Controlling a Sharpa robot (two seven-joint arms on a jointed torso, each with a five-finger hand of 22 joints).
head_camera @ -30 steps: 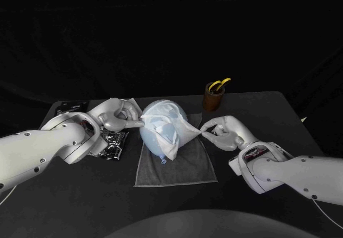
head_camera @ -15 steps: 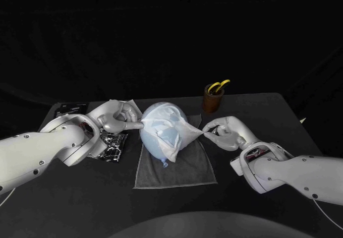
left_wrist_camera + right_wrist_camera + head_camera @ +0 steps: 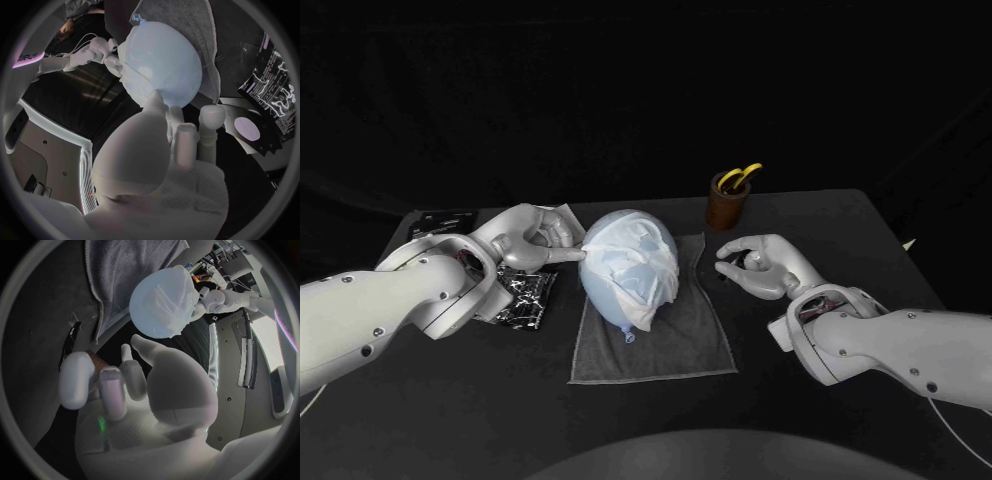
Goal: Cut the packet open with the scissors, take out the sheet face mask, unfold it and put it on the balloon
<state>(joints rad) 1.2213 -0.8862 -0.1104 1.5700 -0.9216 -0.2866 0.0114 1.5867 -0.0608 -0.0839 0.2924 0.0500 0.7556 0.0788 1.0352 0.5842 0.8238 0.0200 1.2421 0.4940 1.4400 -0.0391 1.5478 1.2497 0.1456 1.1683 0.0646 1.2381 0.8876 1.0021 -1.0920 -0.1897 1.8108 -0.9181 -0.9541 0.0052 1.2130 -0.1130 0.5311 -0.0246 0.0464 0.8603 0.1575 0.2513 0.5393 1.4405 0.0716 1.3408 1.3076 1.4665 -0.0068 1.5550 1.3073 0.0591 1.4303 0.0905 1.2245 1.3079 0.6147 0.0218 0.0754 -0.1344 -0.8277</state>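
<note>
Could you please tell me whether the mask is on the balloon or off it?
On: the mask lies wrinkled over the balloon, covering its top and one side. The right hand is apart from it.

The scene is dim; the black table (image 3: pixel 877 240) and backdrop (image 3: pixel 646 90) around the balloon (image 3: pixel 629 270) stay nearly featureless. The balloon is bright against them, softly lit from above, with faint shadow on the grey cloth (image 3: pixel 653 340) under it. In the wrist views the cloth's edges beside it bend.
</note>
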